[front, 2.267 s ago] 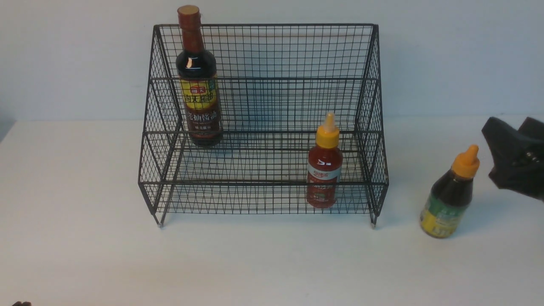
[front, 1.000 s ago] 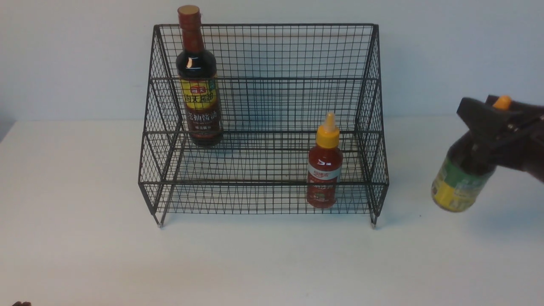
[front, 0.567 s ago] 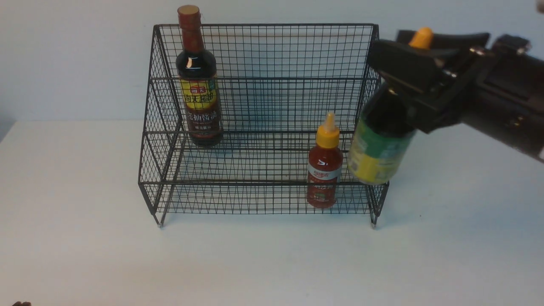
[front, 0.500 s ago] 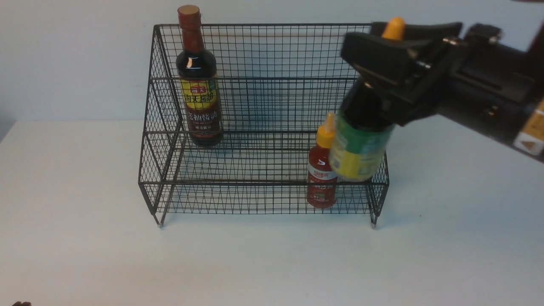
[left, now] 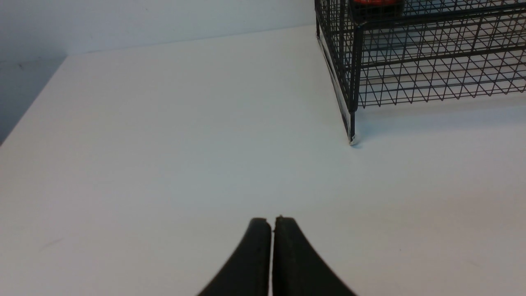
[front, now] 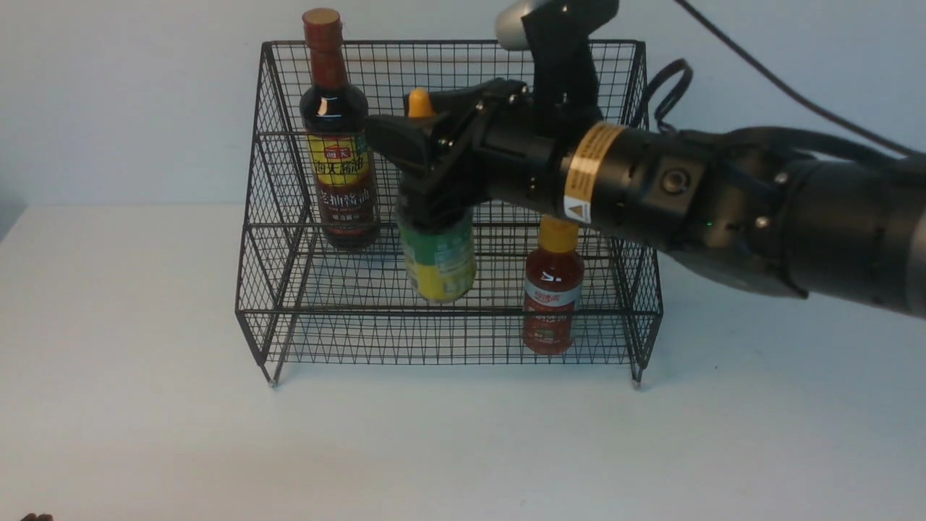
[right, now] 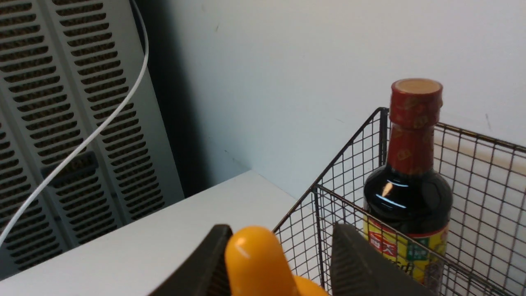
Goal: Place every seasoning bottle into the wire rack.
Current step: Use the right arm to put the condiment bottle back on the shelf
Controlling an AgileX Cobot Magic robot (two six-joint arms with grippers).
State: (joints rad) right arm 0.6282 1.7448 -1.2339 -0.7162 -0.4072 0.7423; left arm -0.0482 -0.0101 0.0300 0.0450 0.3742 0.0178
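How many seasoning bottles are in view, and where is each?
3: the soy-sauce bottle on the wire rack's upper tier, the red bottle on the lower tier, the green-label bottle held by the right claw.

A: What sits between the right gripper fingers?
B: An orange nozzle. Beyond it, the soy-sauce bottle stands upright inside the wire rack, white table alongside

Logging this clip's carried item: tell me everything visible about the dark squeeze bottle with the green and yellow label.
The dark squeeze bottle is short, with an orange nozzle, dark contents and a green and yellow label round its lower body; it looks like plastic. The right hand is shut on its neck and shoulder, the nozzle poking up between the fingers. It hangs slightly tilted above the rack's lower shelf, between the tall soy bottle and the red bottle, apparently touching neither.
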